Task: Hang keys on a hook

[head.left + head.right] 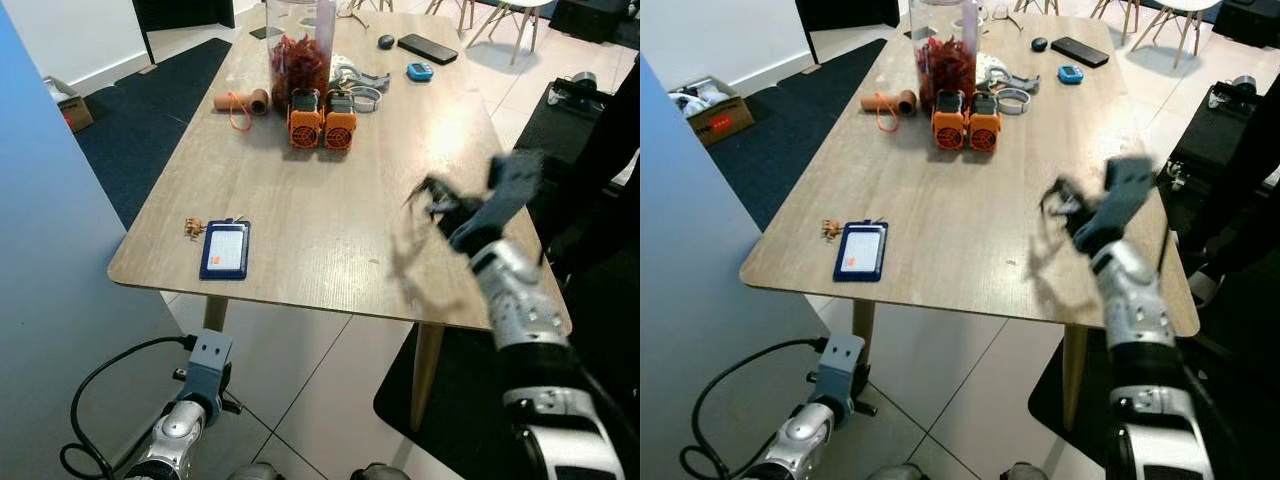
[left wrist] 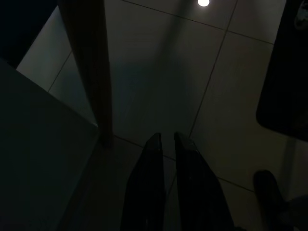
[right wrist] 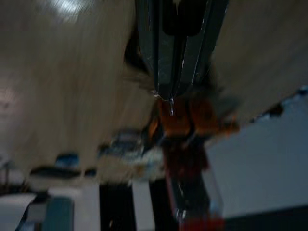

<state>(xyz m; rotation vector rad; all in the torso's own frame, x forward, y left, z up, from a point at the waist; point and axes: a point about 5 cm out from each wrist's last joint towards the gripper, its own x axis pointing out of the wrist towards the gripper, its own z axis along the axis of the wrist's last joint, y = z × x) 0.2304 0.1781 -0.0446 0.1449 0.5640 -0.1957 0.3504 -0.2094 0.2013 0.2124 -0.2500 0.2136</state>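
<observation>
The right gripper [image 1: 1055, 200] hovers blurred above the desk [image 1: 300, 200], near its right edge, with its two black fingers [image 3: 171, 53] pressed together. Whether anything is pinched between them cannot be told through the blur. The left gripper [image 2: 166, 144] hangs low beside the desk's near-left leg [image 2: 89, 67], over the tiled floor [image 2: 192, 72], its fingers nearly together with only a thin gap.

The keys [image 1: 193, 228] lie on the desk close to the near-left corner, just beside a blue card holder [image 1: 225, 249] that rests flat near the front edge. Toward the far edge stand two orange devices [image 1: 322, 121] side by side, with a clear jar [image 1: 300, 50] of red contents right behind them. A cardboard tube [image 1: 242, 101] lies to their left. A black phone [image 1: 427, 48], a small blue item [image 1: 419, 71] and a dark mouse [image 1: 386, 42] sit near the far-right corner.
</observation>
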